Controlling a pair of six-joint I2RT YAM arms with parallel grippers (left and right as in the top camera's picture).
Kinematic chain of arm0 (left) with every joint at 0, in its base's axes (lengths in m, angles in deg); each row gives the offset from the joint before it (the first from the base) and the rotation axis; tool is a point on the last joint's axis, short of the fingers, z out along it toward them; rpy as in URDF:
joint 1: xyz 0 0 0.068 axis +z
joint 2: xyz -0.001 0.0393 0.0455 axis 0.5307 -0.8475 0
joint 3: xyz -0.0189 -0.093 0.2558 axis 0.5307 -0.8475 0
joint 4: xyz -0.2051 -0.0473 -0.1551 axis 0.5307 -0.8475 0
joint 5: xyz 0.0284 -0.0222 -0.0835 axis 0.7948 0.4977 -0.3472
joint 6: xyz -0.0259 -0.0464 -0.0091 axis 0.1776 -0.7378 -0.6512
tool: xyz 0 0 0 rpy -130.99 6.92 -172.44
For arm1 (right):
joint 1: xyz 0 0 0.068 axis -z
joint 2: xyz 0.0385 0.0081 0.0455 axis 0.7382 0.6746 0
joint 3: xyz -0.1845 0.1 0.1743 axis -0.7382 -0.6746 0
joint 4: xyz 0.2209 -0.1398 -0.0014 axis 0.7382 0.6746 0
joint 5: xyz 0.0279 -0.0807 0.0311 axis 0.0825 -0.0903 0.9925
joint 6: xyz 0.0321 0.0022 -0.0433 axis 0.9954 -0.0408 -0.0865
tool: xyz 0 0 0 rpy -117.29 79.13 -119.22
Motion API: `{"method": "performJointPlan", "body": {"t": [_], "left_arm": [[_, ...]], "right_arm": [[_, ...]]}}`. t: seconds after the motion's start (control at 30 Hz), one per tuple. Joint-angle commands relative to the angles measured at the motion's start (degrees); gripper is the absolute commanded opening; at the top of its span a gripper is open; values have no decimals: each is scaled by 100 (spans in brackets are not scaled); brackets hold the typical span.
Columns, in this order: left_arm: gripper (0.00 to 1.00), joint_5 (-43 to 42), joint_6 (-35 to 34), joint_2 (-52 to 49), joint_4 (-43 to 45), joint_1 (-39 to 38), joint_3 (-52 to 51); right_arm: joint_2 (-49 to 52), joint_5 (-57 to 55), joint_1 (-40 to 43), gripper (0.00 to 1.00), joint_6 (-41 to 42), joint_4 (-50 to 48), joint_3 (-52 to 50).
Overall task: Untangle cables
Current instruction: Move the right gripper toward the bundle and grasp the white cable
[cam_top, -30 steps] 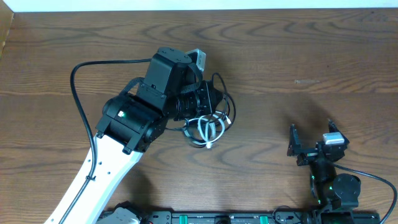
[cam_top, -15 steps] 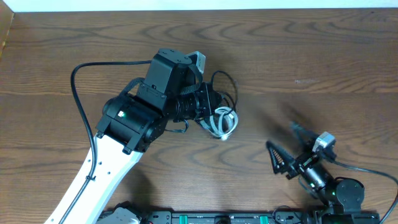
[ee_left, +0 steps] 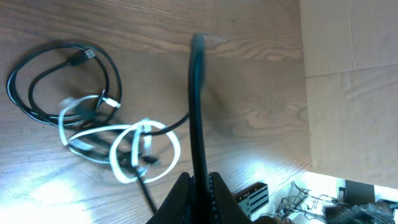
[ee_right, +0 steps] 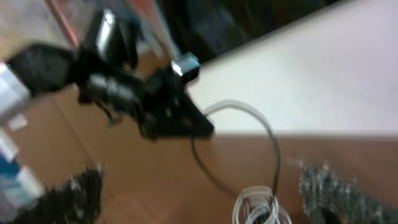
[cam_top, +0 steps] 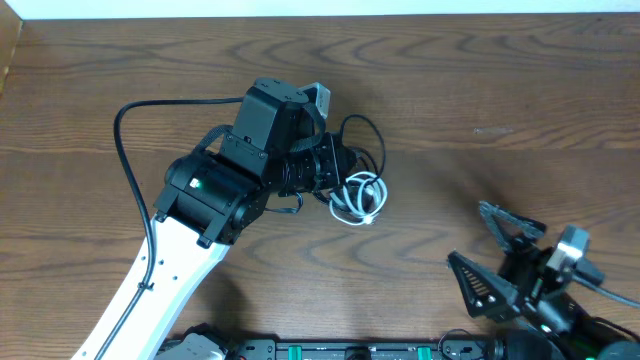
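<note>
Blurring hides detail: the left gripper point(ee_left: 197, 56) looks pinched closed on a black strand of the cables point(cam_top: 356, 196), a black-and-white tangle; the right gripper point(cam_top: 497, 252) gapes wide, empty.

white cable point(ee_left: 144, 138) n=1, black cables point(ee_left: 76, 56) n≥2, exact number unreadable inside the tangle, robot arms point(cam_top: 200, 200) n=2, grippers n=2, left gripper point(ee_left: 194, 186) and right gripper point(cam_top: 466, 233), two fingers each, wooden table point(cam_top: 500, 80) n=1

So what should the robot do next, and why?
Probably bring the open right gripper over to hold the white cable: the left gripper pinches a black cable, and white loops cross black ones, so pulling alone might drag everything.
</note>
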Motion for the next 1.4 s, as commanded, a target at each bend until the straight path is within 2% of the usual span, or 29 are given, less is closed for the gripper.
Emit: {"method": "performJointPlan", "body": {"t": [0.0, 0.13, 0.27, 0.47, 0.7, 0.8, 0.97, 1.2, 1.37], "left_arm": [[8, -74, 44, 59, 13, -9, 66], [8, -74, 42, 59, -26, -9, 66], [8, -70, 44, 59, -17, -7, 66], [8, -74, 26, 55, -20, -9, 66], [8, -162, -1084, 55, 50, -9, 66], [8, -518, -1078, 55, 225, -9, 66], [8, -1102, -1080, 55, 361, -9, 66], [7, -1281, -1320, 55, 402, -24, 66], [8, -1296, -1314, 55, 750, -133, 66]], "right_arm": [[535, 175, 229, 99, -1545, 1287, 1272], [1425, -118, 308, 99, -2496, 3353, 2647], [2391, -181, 306, 99, -3195, 5095, 3512], [3289, 780, 293, 99, -3143, 5989, 3637], [3851, 925, 293, 98, -3418, 6074, 3366], [3995, 605, 293, 91, -3357, 6065, 3259], [4275, 149, 293, 90, -3224, 5949, 3224], [4710, 166, 267, 89, -3016, 5619, 3224], [5084, 315, -146, 85, -2881, 5359, 3224]]}}
